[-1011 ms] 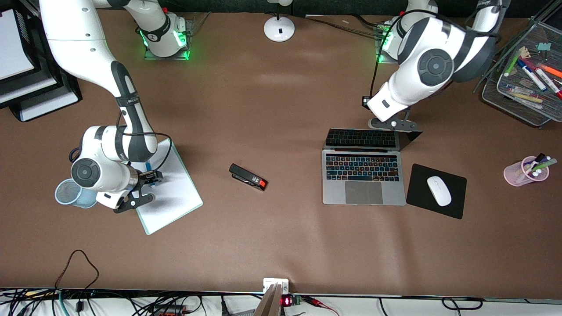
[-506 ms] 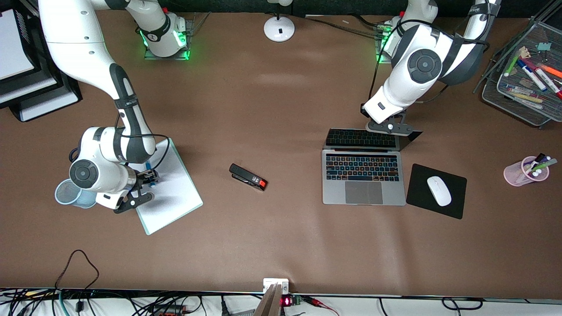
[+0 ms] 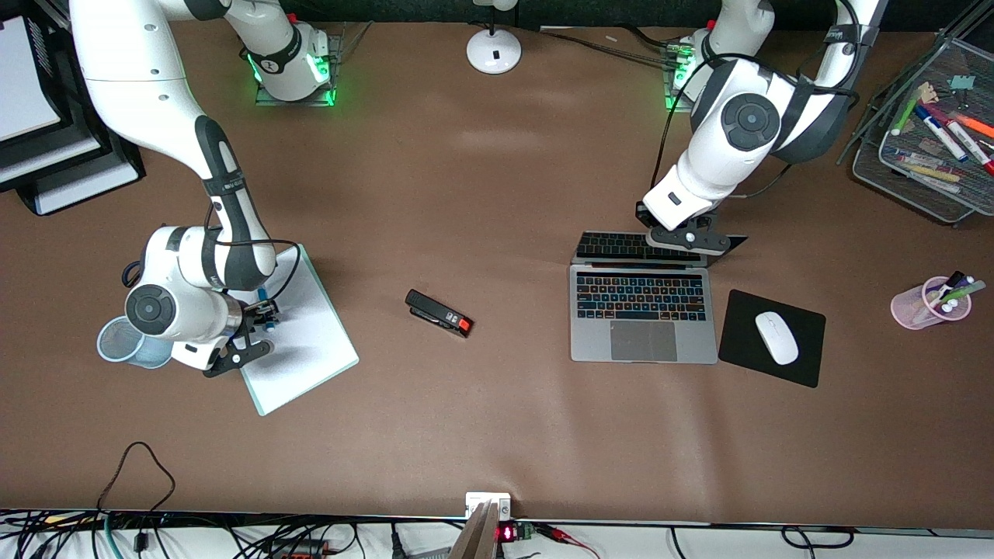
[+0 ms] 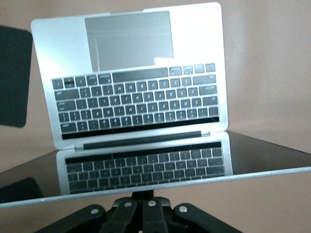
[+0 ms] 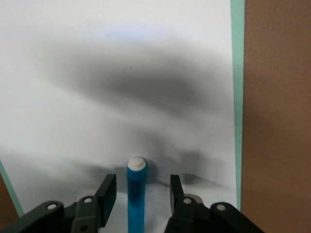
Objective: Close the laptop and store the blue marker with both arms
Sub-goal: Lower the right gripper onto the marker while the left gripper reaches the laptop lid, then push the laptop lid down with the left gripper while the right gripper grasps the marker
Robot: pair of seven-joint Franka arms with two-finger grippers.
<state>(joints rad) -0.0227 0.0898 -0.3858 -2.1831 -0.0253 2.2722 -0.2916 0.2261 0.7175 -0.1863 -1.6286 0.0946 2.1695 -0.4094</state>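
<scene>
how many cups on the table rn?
2. A blue mesh cup at the right arm's end, beside the clipboard, partly hidden by that arm. A pink cup holding pens at the left arm's end, past the mouse pad.

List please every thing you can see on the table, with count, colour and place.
laptop: 1, silver-grey, open, toward the left arm's end.
blue marker: 1, between the right tool's fingers, over the clipboard.
clipboard: 1, white with green edge, toward the right arm's end.
mesh cup: 1, light blue, beside the clipboard.
stapler: 1, black and red, mid-table.
mouse: 1, white, on a black mouse pad beside the laptop.
pink cup: 1, holding pens.
left tool: black, at the laptop's lid.
right tool: black, open around the marker.
</scene>
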